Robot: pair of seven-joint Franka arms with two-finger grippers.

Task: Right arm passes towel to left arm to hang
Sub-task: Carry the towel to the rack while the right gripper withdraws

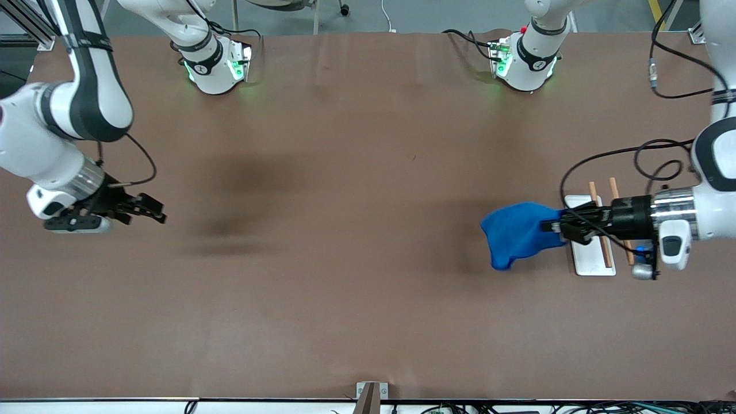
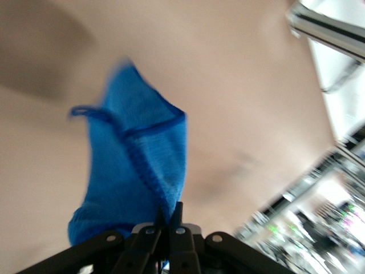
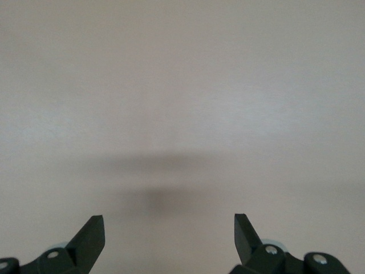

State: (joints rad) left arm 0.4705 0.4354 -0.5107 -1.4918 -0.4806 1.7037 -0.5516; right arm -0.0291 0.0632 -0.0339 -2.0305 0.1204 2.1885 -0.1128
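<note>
Brown tabletop stretches wide beneath both my arms. At its right arm's end, my right gripper (image 1: 150, 210) moves with fingers spread, holding nothing. Well apart, at the left arm's end, my left gripper (image 1: 560, 224) is clenched on the towel (image 1: 514, 233), which dangles beside the rack (image 1: 592, 259), its wooden rods beneath my wrist.

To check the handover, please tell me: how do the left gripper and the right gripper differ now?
The left gripper is shut on the blue towel; the right gripper is open and holds nothing. The left gripper is beside the white rack; the right gripper is over bare table at the right arm's end. Both are black two-finger grippers.
</note>
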